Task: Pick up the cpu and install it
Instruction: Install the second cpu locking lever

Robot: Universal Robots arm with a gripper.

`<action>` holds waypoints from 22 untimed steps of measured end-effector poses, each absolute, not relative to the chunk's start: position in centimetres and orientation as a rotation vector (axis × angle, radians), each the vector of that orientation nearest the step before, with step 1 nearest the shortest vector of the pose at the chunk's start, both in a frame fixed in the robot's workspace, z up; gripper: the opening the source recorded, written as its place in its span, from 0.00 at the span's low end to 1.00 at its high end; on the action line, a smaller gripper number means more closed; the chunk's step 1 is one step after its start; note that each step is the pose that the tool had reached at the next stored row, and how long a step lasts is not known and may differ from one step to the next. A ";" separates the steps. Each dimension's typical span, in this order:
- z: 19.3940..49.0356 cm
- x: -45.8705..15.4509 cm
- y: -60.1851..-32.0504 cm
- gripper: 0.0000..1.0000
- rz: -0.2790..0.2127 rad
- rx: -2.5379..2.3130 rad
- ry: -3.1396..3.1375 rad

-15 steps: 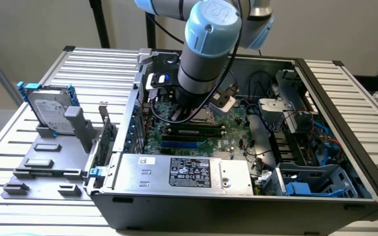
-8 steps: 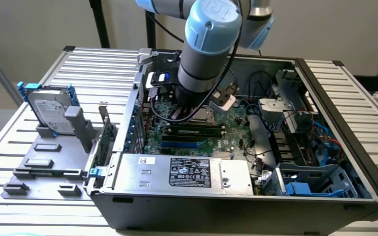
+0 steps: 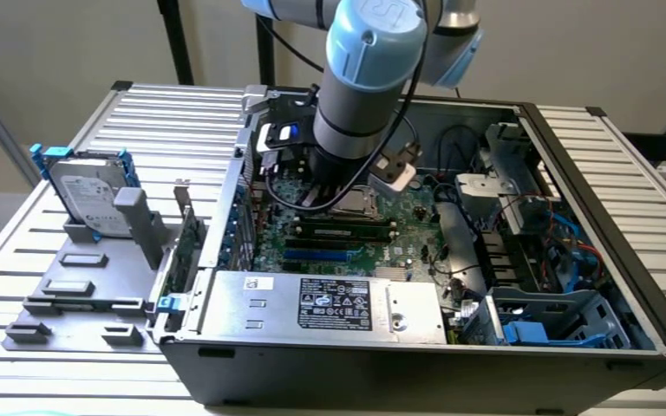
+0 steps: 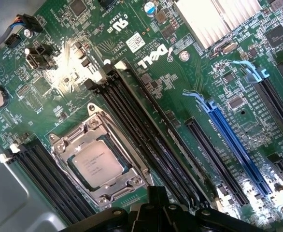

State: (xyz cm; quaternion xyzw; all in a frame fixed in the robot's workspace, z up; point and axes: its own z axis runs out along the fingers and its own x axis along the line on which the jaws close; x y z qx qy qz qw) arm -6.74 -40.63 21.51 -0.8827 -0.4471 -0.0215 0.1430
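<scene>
Open computer case [image 3: 610, 286] on slatted table [image 3: 32, 251], seen whole from the exterior view, arm [image 3: 362, 78] reaching down inside over the motherboard [image 3: 408, 217]. Up close from the wrist: green motherboard [image 4: 146, 43], blue slot [image 4: 238, 150], then cpu [image 4: 97, 164] seated in its metal socket frame. Gripper [image 4: 156, 208] just above, jaws together, holding nothing.

Slatted aluminium-profile table [image 3: 171, 113] fills the scene, pale beige wall [image 3: 67, 43] behind. Two black poles [image 3: 177, 39] stand upright at the table's far edge. Bright even light, hot glare on the motherboard towards the wrist view's top left.
</scene>
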 end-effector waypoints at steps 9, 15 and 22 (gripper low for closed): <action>21.4 -6.7 -40.3 0.11 -0.057 -2.553 -1.293; 21.1 -6.9 -40.1 0.11 -0.065 -2.557 -1.296; 20.8 -7.2 -39.8 0.11 -0.077 -2.563 -1.301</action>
